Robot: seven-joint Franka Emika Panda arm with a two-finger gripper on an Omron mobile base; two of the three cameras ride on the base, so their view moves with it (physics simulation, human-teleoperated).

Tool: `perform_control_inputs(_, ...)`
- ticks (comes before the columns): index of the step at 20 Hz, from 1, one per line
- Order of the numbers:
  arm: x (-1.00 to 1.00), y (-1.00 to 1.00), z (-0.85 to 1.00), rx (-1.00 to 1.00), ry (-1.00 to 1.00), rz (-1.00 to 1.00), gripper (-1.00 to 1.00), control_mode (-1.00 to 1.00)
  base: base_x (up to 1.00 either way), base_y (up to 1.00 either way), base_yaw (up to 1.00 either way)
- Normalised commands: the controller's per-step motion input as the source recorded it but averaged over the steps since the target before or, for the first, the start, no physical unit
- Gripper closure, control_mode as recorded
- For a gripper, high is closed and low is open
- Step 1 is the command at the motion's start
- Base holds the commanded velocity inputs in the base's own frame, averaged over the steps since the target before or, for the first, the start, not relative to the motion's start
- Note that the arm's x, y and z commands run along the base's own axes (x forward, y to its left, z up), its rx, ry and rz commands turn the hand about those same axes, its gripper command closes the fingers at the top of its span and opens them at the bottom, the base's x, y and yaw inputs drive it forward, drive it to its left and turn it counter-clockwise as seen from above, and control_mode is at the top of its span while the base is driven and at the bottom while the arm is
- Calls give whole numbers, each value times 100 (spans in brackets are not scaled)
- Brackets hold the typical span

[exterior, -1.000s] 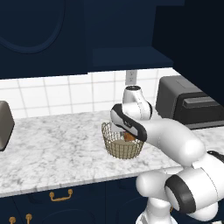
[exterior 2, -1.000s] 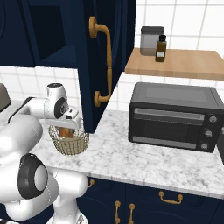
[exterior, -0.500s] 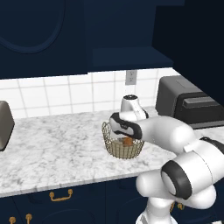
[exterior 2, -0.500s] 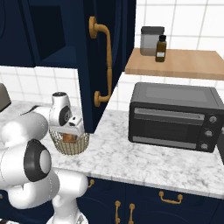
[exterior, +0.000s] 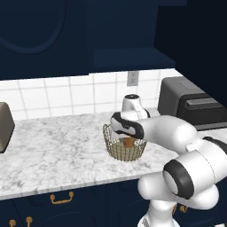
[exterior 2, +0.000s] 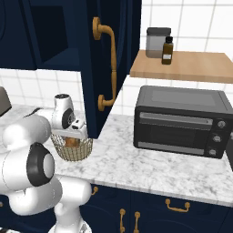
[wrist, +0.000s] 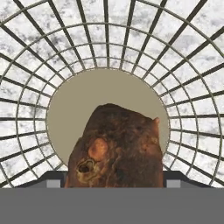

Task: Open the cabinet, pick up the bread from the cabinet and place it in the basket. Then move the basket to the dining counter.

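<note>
The gold wire basket [exterior: 126,150] [exterior 2: 73,150] stands on the marble worktop, under the open navy cabinet [exterior: 124,40], whose door [exterior 2: 91,68] swings out with its gold bar handle [exterior 2: 110,63]. My gripper [exterior: 127,136] [exterior 2: 73,135] reaches down into the basket and is shut on the bread [exterior: 128,142] [exterior 2: 70,142]. In the hand view the brown bread [wrist: 116,148] sits between my fingertips, just over the tan base [wrist: 87,100] inside the mesh wall [wrist: 43,65]. The dining counter is out of view.
A black toaster oven [exterior 2: 182,123] [exterior: 186,104] stands to the right of the basket. Above it a wooden shelf [exterior 2: 191,66] carries a jar and a brown bottle. A toaster [exterior: 4,126] sits at the far left. Navy drawers [exterior: 62,198] run below.
My hand has come down from above the basket's rim into the basket with the bread. The arm's elbow has swung higher and forward.
</note>
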Motion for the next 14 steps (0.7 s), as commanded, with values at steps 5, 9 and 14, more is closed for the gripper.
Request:
perform_control_inputs(5,-2,0,35,0,0,0,-100,-100,0,0,0)
perform_control_inputs(9,-38,10,59,0,-3,0,-100,-100,0,0,0)
perform_control_inputs(14,-90,48,68,-1,-5,4,-100,-100,0,0,0)
